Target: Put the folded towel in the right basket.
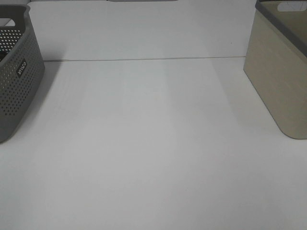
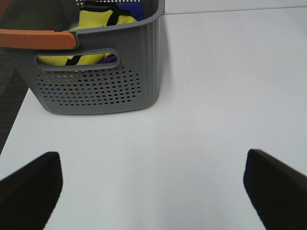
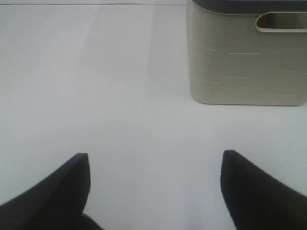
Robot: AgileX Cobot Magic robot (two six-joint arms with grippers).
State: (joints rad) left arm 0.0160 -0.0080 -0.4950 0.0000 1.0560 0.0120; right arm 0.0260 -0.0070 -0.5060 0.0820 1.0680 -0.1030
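Folded towel: none on the bare worktop (image 1: 153,158); yellow cloth (image 2: 98,21) inside the grey basket (image 2: 96,86) may be it. It lies ahead of the left gripper (image 2: 152,184), nearer than right gripper (image 3: 154,184); both jaws spread, empty. Beige basket (image 3: 247,62) right.

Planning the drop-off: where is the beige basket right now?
The beige basket stands at the right edge of the exterior high view on the white table, opposite the grey perforated basket at the left edge.
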